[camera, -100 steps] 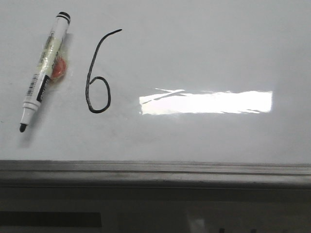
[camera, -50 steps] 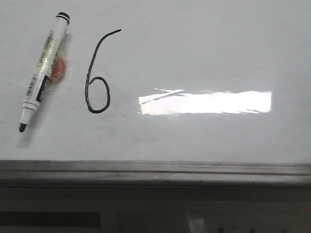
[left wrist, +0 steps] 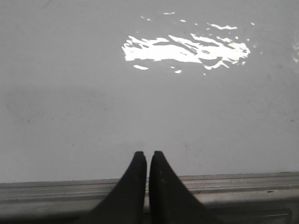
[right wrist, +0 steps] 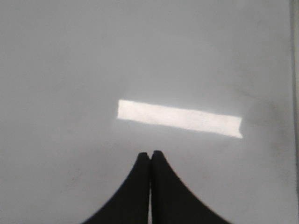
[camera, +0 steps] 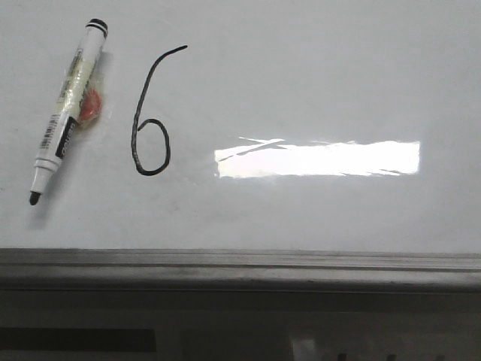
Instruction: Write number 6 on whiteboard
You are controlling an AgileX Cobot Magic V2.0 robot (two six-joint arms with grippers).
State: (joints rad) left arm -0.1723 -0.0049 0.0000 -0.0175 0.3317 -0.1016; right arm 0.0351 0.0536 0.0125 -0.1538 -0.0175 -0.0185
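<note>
A black hand-drawn number 6 (camera: 150, 116) stands on the glossy whiteboard (camera: 316, 83) in the front view, left of middle. A white marker pen (camera: 68, 105) with a black cap end lies on the board just left of the 6, tip uncapped and pointing toward the frame. An orange blob (camera: 89, 107) sits beside its barrel. My left gripper (left wrist: 147, 155) is shut and empty above the board's near edge. My right gripper (right wrist: 150, 154) is shut and empty over bare board. Neither gripper shows in the front view.
The grey metal frame strip (camera: 240, 267) runs along the board's near edge; it also shows in the left wrist view (left wrist: 233, 184). A bright rectangular light reflection (camera: 316, 159) lies right of the 6.
</note>
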